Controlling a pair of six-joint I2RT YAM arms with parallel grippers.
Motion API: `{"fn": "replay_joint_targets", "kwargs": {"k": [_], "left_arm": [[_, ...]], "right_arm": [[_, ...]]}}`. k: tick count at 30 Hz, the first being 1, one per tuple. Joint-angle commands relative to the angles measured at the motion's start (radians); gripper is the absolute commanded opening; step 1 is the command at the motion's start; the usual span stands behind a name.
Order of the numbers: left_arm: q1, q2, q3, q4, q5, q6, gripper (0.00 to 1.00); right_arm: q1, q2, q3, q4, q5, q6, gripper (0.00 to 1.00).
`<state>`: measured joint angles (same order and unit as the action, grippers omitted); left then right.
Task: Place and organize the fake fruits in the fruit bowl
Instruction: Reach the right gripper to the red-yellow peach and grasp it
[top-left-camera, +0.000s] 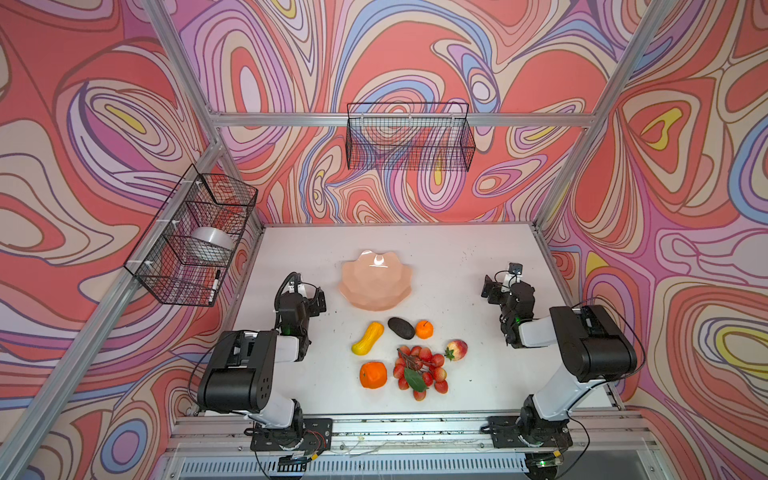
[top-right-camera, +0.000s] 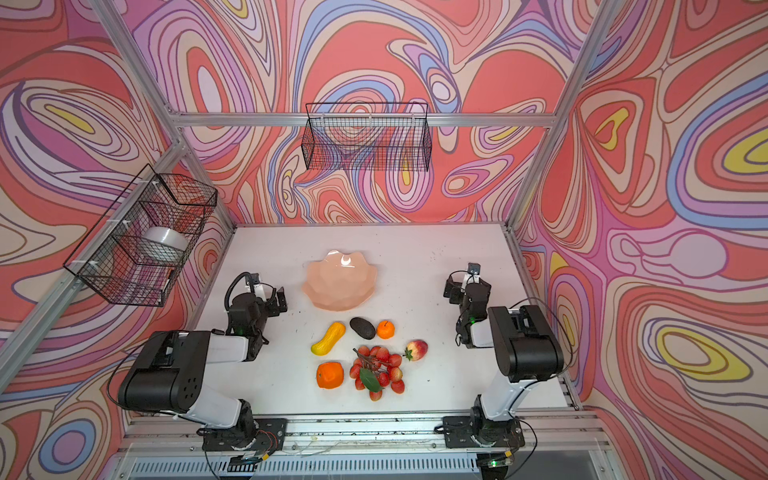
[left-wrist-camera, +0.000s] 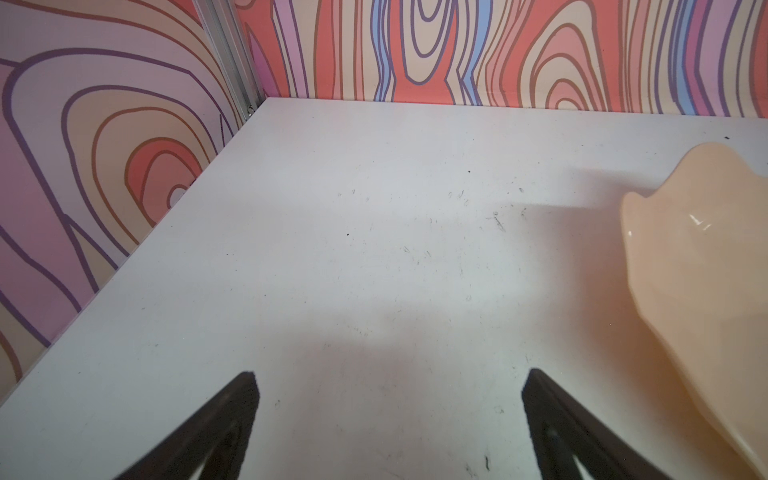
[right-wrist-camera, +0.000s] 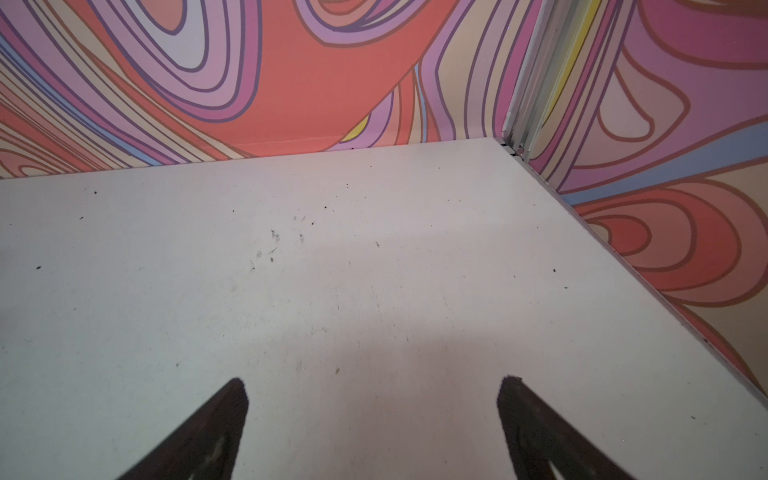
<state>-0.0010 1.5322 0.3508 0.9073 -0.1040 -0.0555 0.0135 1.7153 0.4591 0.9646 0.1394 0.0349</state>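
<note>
Two grippers (left-wrist-camera: 388, 376) (right-wrist-camera: 374, 380), six fruits (top-left-camera: 372, 375) (top-left-camera: 424, 329) (top-left-camera: 367, 338) (top-left-camera: 401, 328) (top-left-camera: 458, 349) (top-left-camera: 422, 370) (one bowl (top-left-camera: 376, 286))

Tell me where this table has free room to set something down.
Free: the table strip between the fruit bowl and the back wall, and the stretch between bowl and right gripper. Crowded: in front of the bowl, where gourd, avocado, tangerine, peach, big orange and berry bunch lie close together.

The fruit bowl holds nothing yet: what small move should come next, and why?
Probably the right gripper should move toward the peach and come down over it. That gripper is open and holds nothing, the fruit bowl is empty, and the peach lies free on the table and looks like the nearest fruit to that arm.
</note>
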Motion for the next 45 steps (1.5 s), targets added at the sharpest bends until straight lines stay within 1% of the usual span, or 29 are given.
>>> {"fn": "replay_joint_targets", "kwargs": {"k": [1,8,10,11,12,13,14,15,16,17,18,19,20,21,22,23,25,26,29,30,33,35,37,41,45], "left_arm": [[-0.004,0.006,0.019,-0.012,0.011,0.016,1.00],[-0.003,0.006,0.017,-0.008,0.013,0.015,1.00],[-0.004,-0.004,0.002,0.018,0.029,0.022,0.98],[-0.004,-0.031,-0.007,0.013,0.039,0.026,0.97],[-0.004,-0.088,-0.007,-0.044,0.057,0.033,0.97],[-0.003,-0.165,0.021,-0.165,0.061,0.025,0.97],[-0.003,-0.238,0.065,-0.317,0.050,-0.008,0.97],[-0.004,-0.315,0.131,-0.485,0.023,-0.077,1.00],[-0.004,-0.381,0.207,-0.650,0.019,-0.136,1.00],[-0.004,-0.428,0.246,-0.738,0.030,-0.169,1.00],[-0.004,-0.487,0.293,-0.852,0.060,-0.203,1.00],[-0.004,-0.537,0.332,-0.946,0.117,-0.182,1.00],[-0.004,-0.571,0.349,-0.980,0.164,-0.162,1.00],[-0.004,-0.606,0.354,-1.004,0.169,-0.174,1.00],[-0.004,-0.637,0.351,-1.019,0.146,-0.200,1.00],[-0.004,-0.660,0.343,-1.022,0.134,-0.209,1.00],[-0.003,-0.701,0.331,-1.025,0.124,-0.224,1.00],[-0.004,-0.713,0.333,-1.026,0.118,-0.237,1.00],[-0.004,-0.731,0.354,-1.036,0.121,-0.228,1.00],[-0.004,-0.733,0.359,-1.047,0.116,-0.233,1.00],[-0.004,-0.733,0.368,-1.064,0.115,-0.245,1.00],[-0.004,-0.740,0.376,-1.073,0.121,-0.242,1.00],[-0.004,-0.760,0.375,-1.075,0.124,-0.239,1.00],[-0.004,-0.794,0.366,-1.075,0.125,-0.240,1.00],[-0.004,-0.812,0.363,-1.076,0.126,-0.241,1.00]], "right_arm": [[-0.001,-0.002,0.010,-0.007,-0.008,0.000,0.98],[-0.001,-0.003,0.007,-0.003,-0.006,0.000,0.98],[-0.002,-0.005,0.004,0.003,-0.002,0.000,0.98],[-0.001,-0.006,0.004,0.003,0.002,0.000,0.98],[-0.001,-0.016,0.009,-0.015,0.025,0.009,0.98],[-0.002,-0.052,0.023,-0.075,0.059,0.022,0.98],[-0.001,-0.097,0.052,-0.175,0.089,0.031,0.98],[-0.001,-0.152,0.103,-0.319,0.117,0.044,0.98],[-0.002,-0.202,0.176,-0.465,0.135,0.084,0.98],[-0.002,-0.236,0.242,-0.593,0.160,0.165,0.98],[-0.002,-0.267,0.328,-0.765,0.179,0.302,0.98],[-0.004,-0.282,0.425,-0.939,0.137,0.389,0.98],[-0.005,-0.283,0.488,-1.037,0.049,0.392,0.98],[-0.005,-0.276,0.528,-1.113,-0.053,0.412,0.98],[-0.006,-0.273,0.553,-1.192,-0.140,0.459,0.98],[-0.004,-0.276,0.562,-1.251,-0.206,0.508,0.97],[0.024,-0.300,0.528,-1.324,-0.343,0.620,0.95],[0.058,-0.324,0.499,-1.353,-0.348,0.653,0.95],[0.220,-0.430,0.418,-1.460,-0.237,0.735,0.96],[0.259,-0.457,0.396,-1.494,-0.227,0.787,0.96],[0.340,-0.519,0.320,-1.572,-0.221,0.956,0.95],[0.400,-0.555,0.288,-1.632,-0.164,1.035,0.95],[0.436,-0.578,0.256,-1.672,-0.135,1.096,0.96],[0.477,-0.600,0.171,-1.603,-0.205,1.180,0.95],[0.542,-0.579,0.170,-1.583,-0.175,1.217,0.96]]}}
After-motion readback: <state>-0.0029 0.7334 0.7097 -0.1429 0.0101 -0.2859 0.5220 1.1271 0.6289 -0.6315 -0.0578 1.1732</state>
